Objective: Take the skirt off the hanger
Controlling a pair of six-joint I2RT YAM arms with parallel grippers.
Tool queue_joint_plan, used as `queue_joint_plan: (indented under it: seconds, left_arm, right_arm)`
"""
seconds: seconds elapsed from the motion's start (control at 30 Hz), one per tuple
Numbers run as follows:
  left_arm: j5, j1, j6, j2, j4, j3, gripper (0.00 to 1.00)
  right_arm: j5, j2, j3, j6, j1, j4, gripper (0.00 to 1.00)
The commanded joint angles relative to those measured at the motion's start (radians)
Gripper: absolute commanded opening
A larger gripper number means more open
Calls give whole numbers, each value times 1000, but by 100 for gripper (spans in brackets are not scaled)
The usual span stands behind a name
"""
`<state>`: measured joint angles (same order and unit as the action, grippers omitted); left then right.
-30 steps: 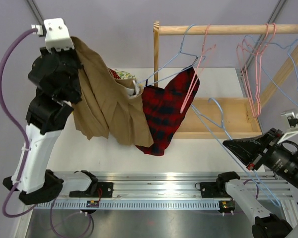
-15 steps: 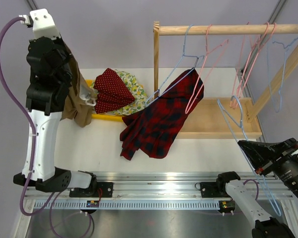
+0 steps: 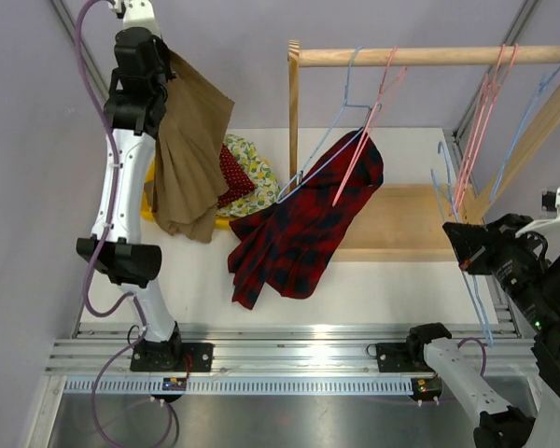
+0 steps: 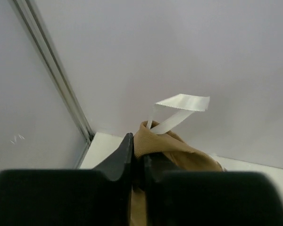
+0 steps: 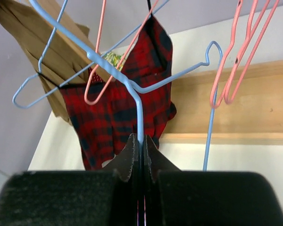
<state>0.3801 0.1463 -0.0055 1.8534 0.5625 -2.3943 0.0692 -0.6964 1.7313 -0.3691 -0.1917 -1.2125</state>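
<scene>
At far left, the left arm is reaching high up beside the wall. Its claw (image 4: 137,154) is pinching the top edge of a tan pleated garment (image 3: 191,149). In the left wrist view the fingers (image 4: 123,159) are sitting almost together with only the tan cloth between them. A white ribbon loop (image 4: 181,106) is sticking up out of that fold. The garment is hanging free below the claw. Its lower part is dangling in front of a red white-dotted garment (image 3: 229,177) and a lemon-print garment (image 3: 254,166), which are lying heaped in a yellow basket on the white table (image 3: 196,280).

Toward the middle, the tartan skirt (image 3: 299,224) is draping from a pale-blue hanger (image 3: 319,162) that is hanging on the wooden rail (image 3: 429,54). A pink hanger (image 3: 362,140) is crossing the skirt's upper corner. The skirt's lower part is spreading down toward the table, though whether it is touching the top cannot be told. Neither claw is touching it.

At right, more pink hangers (image 3: 481,112) are hanging from the rail. The right claw (image 5: 140,143) is clamping a second pale-blue hanger (image 5: 137,110), its jaws pressing together on the thin wire just below the point where the shoulders fork.
</scene>
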Motion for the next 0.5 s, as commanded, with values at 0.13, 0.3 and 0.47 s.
queue_joint_plan:
  seconds: [0.13,0.3,0.47]
  left_arm:
    - [-85,-132,-299,138,99,162,99]
    - [-125,-145,-353,2,54,417,99]
    - [-153,-145,-337,-216,-4,604,99]
  right_arm:
    - [-147,-61,-45,-4,-6,332,0]
    - [-207,-103,-118,-40,-6,562,0]
    - [-223,-239,-95,-39,-8,715,0]
